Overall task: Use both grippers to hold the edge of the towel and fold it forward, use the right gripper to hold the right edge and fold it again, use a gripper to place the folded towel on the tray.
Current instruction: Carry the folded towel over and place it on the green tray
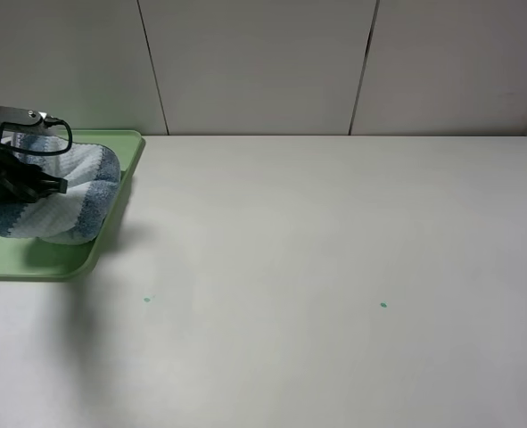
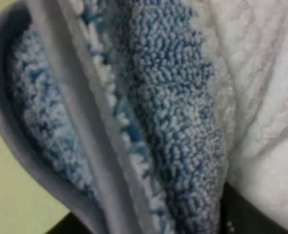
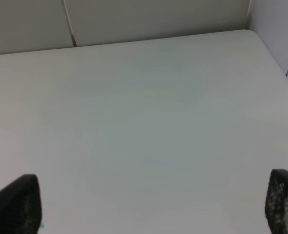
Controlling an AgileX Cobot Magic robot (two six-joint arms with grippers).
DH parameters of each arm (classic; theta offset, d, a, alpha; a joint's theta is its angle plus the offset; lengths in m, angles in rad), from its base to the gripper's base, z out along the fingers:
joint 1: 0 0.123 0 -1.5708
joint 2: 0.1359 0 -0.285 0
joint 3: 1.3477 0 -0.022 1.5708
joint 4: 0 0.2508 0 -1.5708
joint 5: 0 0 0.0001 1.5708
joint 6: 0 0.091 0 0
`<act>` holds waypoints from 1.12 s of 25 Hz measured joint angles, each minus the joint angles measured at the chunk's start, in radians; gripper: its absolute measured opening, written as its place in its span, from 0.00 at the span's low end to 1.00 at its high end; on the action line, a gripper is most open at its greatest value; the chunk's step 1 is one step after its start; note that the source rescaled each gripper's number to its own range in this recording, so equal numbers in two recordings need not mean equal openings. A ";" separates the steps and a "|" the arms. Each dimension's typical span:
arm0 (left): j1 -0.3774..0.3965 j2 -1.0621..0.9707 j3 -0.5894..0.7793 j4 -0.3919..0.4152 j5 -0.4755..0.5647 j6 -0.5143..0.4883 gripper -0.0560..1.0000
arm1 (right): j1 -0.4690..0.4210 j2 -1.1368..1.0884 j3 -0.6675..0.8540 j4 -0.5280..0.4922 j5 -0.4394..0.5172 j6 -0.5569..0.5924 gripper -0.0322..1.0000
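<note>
My left end effector [image 1: 53, 185] sits at the far left of the surface [image 1: 317, 267], over the pale-green tray [image 1: 111, 214], and it is clamped on the folded towel [image 1: 80, 192]. From the high camera the black fingers disappear into the bundle's left side, and my left wrist camera is filled with blue and white terry loops and a grey hem [image 2: 75, 122] pressed right against the lens, with a strip of tray green at one corner. The towel lies over the tray's rear right part, its rounded end close to the tray's right rim; I cannot tell whether it fully rests on the tray floor or hangs partly in my grip. Its long axis runs roughly left to right, slightly toward the back, the rounded fold pointing right. The tray's front strip is bare green, and its left part is cut off by the picture edge.

To the right of the tray the surface is open up to the back wall, with only two small green marks [image 1: 383, 305] on it.

My right end effector [image 3: 153, 204] is spread wide, its two fingertips [image 3: 17, 204] well apart over bare surface, holding nothing
</note>
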 joint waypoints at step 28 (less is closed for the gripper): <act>0.000 -0.154 0.018 0.000 0.032 0.020 1.00 | 0.000 0.000 0.000 0.000 0.000 0.000 1.00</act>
